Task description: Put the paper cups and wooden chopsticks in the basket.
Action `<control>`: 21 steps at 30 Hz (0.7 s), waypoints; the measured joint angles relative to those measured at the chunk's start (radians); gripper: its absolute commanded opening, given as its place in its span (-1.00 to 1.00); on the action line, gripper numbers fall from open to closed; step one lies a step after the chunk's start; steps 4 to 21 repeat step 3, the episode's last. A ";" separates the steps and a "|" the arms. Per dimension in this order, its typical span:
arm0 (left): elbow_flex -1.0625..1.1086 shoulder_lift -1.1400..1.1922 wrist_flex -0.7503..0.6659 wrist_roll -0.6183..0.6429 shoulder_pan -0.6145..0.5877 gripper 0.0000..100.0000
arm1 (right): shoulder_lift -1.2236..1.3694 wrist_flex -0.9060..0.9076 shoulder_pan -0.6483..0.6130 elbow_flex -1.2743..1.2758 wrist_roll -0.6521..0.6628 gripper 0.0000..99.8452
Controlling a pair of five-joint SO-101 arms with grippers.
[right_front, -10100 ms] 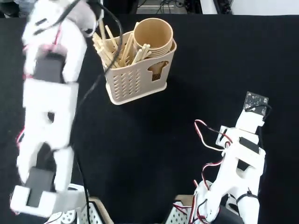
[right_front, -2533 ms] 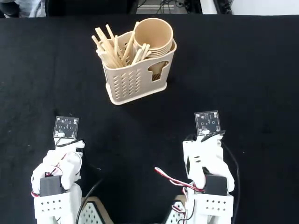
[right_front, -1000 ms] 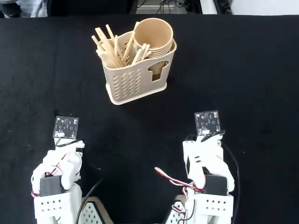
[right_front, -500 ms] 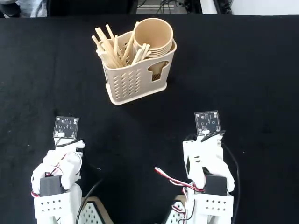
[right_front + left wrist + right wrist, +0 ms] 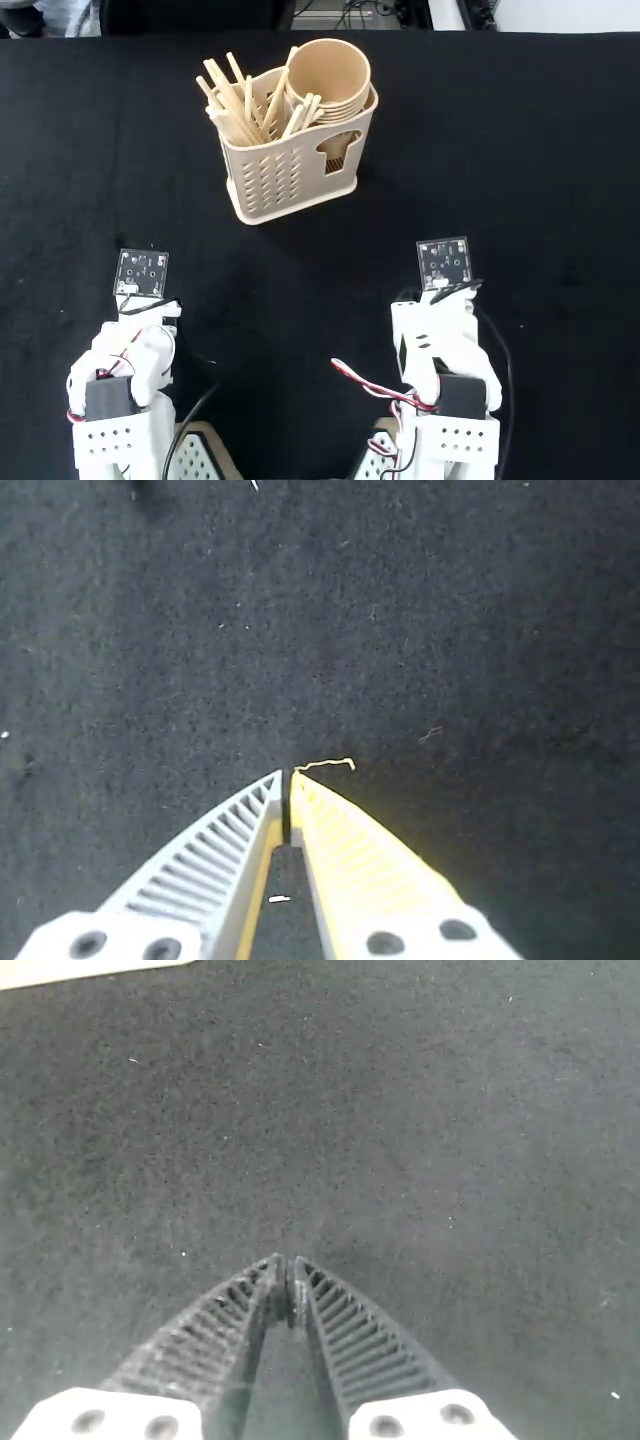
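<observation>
You see the basket (image 5: 290,175) at 12 o'clock on the desk (image 5: 520,150) holding paper cups (image 5: 328,70) and wooden chopsticks (image 5: 235,100); left gripper (image 5: 288,778) and right gripper (image 5: 288,1265) are closed together.

You seem to work in a robot lab: black cloth covers the worktop (image 5: 520,150), and cables (image 5: 350,12) lie behind it.

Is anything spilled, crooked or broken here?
Nothing much. The paper cups sit stacked in the basket, with the wooden chopsticks leaning beside them. One small oddity: a thin pale thread curls at the left gripper's shut tip.
</observation>
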 measured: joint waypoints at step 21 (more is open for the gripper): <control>0.000 0.000 0.000 0.000 0.000 -0.94 | 0.000 0.000 0.000 0.000 0.000 -0.97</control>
